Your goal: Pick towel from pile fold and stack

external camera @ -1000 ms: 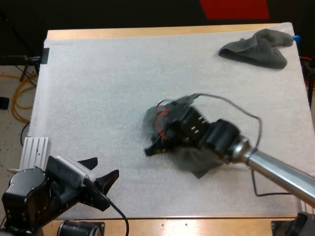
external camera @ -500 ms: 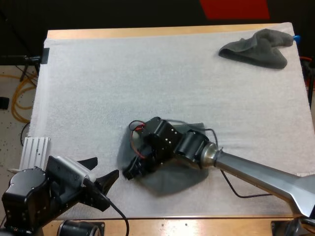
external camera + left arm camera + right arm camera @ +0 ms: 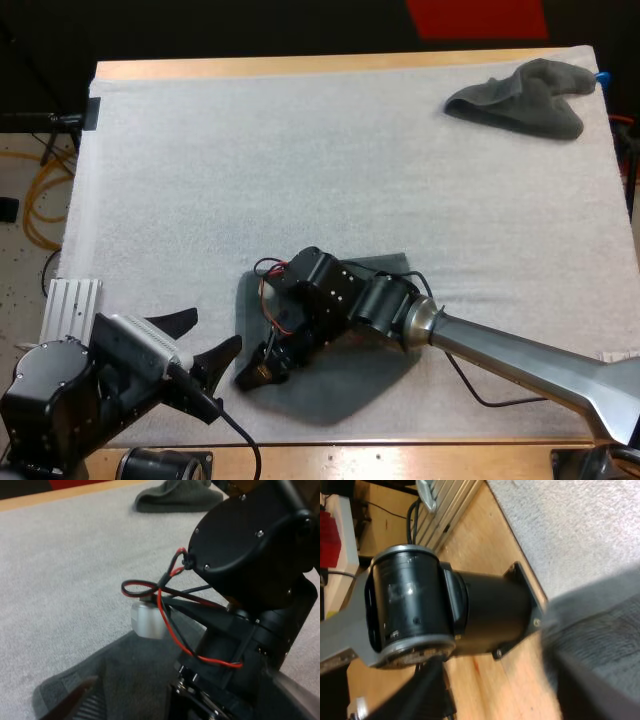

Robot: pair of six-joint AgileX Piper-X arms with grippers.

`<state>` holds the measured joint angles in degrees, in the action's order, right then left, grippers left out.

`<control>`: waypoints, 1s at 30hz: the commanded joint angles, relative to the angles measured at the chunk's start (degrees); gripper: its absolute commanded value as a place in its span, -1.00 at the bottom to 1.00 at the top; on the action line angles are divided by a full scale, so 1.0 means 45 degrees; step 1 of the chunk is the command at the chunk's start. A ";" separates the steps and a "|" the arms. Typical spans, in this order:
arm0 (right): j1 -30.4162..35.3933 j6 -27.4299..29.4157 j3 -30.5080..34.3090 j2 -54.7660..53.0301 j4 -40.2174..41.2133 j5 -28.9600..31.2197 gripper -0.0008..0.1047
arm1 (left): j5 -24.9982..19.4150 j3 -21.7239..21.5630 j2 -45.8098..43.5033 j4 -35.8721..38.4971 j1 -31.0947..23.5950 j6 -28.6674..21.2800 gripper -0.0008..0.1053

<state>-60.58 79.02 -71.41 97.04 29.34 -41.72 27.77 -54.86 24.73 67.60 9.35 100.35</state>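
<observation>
A dark grey-green towel (image 3: 365, 345) lies spread on the white mat near the front, partly under my right arm. My right gripper (image 3: 256, 374) hangs over the towel's left edge; in the right wrist view its fingers (image 3: 427, 692) stand apart, with the towel (image 3: 605, 630) beside one of them. My left gripper (image 3: 205, 342) is open just left of the towel, with nothing between its fingers. In the left wrist view the right gripper's black body (image 3: 250, 570) looms close over the towel (image 3: 125, 680). A crumpled towel (image 3: 520, 98) lies at the far right corner.
The white mat (image 3: 250, 180) covers most of the wooden table. A ribbed metal block (image 3: 70, 305) stands at the front left edge. In the right wrist view my left arm's base (image 3: 420, 605) sits on the bare wood strip (image 3: 490, 540) beside the mat.
My right arm swept left and toward the front, bringing the towel with it and laying it out flatter. Its fingers have parted. The left arm barely moved.
</observation>
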 commanded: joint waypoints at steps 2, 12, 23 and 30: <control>-0.0017 0.0480 -0.0057 -0.0210 -0.0150 0.0266 0.72 | -0.0048 -0.0092 -0.0033 -0.0443 0.0054 0.0012 0.17; 0.2144 0.1067 -0.0071 -0.0842 0.1503 0.4782 0.67 | -0.1843 -0.0070 0.1557 -0.0525 0.0054 0.0012 0.17; 0.6555 0.2506 -0.0049 -0.0115 0.2772 0.5440 0.67 | -0.1841 -0.0070 0.4655 -0.1489 0.0054 -0.0090 0.17; 0.7802 0.2949 -0.0049 0.1273 0.3026 0.4989 0.67 | -0.1841 -0.0070 0.6041 -0.2301 0.0054 -0.0090 0.17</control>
<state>-25.63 91.53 -71.41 102.94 42.69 -17.86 19.73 -54.86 52.04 57.81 9.35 99.92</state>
